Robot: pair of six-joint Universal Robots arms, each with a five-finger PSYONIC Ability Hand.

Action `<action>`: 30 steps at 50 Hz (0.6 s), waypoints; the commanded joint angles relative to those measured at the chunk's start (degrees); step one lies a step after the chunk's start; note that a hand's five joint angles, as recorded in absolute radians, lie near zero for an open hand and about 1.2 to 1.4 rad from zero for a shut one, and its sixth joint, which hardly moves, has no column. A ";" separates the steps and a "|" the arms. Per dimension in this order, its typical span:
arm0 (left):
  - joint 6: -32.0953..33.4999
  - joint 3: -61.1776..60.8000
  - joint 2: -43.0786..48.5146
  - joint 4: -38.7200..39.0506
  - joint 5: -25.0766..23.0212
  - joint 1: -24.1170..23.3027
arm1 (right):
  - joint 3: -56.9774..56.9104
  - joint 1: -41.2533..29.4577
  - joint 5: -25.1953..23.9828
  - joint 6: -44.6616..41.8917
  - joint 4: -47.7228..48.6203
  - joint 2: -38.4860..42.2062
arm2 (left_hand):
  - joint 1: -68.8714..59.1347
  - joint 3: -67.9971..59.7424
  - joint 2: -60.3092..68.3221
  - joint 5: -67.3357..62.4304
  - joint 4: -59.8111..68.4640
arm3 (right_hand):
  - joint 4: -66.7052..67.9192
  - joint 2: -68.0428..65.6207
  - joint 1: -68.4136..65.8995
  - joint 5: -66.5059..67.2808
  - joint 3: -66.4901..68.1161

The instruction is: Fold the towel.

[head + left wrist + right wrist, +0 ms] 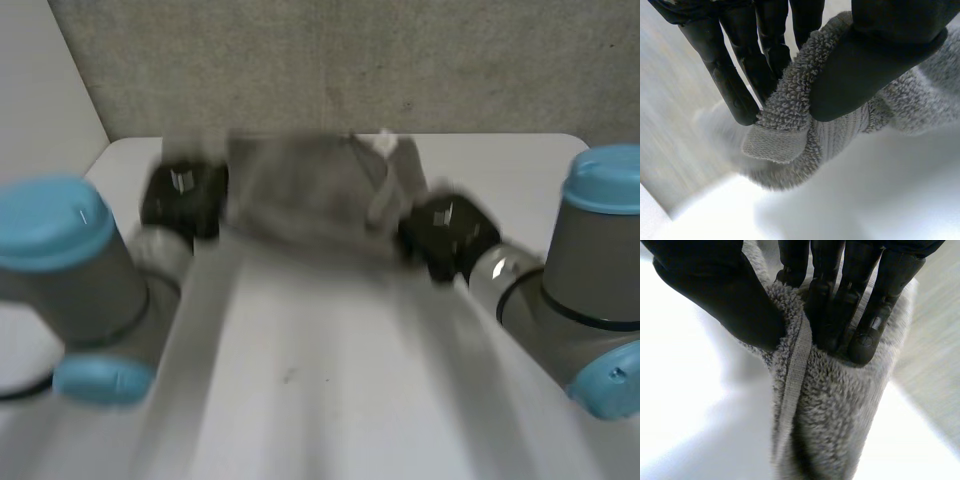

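A grey terry towel (300, 190) hangs stretched between my two hands above the far half of the white table (330, 380). My left hand (182, 198) is at the towel's left end. In its wrist view the thumb (875, 65) and fingers (735, 80) pinch a hemmed corner of the towel (790, 130). My right hand (447, 232) is at the right end. There the thumb (725, 295) and fingers (850, 310) pinch the towel (825, 405) along its hemmed edge, and the cloth hangs down below the grip.
A grey wall (330, 60) stands close behind the table's far edge. Both grey arms with light-blue caps (55, 225) (605, 180) reach in from the near corners. Bare white tabletop lies between them.
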State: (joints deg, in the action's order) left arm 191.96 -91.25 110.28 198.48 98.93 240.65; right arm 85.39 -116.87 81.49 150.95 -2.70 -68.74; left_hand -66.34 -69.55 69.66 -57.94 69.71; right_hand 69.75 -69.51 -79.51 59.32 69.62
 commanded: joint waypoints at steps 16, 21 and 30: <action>0.79 -12.29 -9.46 -16.46 -3.03 -1.76 | 6.27 2.18 -3.70 -0.39 -2.48 3.43 | 53.43 56.65 -56.75 55.03 -56.81 | 10.25 -10.49 -0.49 10.68 10.38; 0.61 -8.43 -11.58 -16.37 -3.91 -2.55 | 7.07 2.18 -3.79 -0.39 -2.13 3.35 | 53.27 56.48 -56.59 54.87 -56.64 | 10.25 -10.49 -0.49 10.68 10.38; 0.52 0.20 -5.34 -16.81 -4.09 -3.43 | 7.68 2.18 -3.70 -0.57 -2.04 3.43 | 51.58 54.80 -54.90 53.18 -54.96 | 10.25 -10.49 -0.49 10.68 10.38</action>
State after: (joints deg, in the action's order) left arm 192.50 -96.54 99.50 181.88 94.89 237.65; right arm 92.70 -114.71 77.77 150.51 -4.78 -65.37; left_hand -12.45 -12.53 12.24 -2.58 12.34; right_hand 69.75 -69.51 -79.57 59.37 69.62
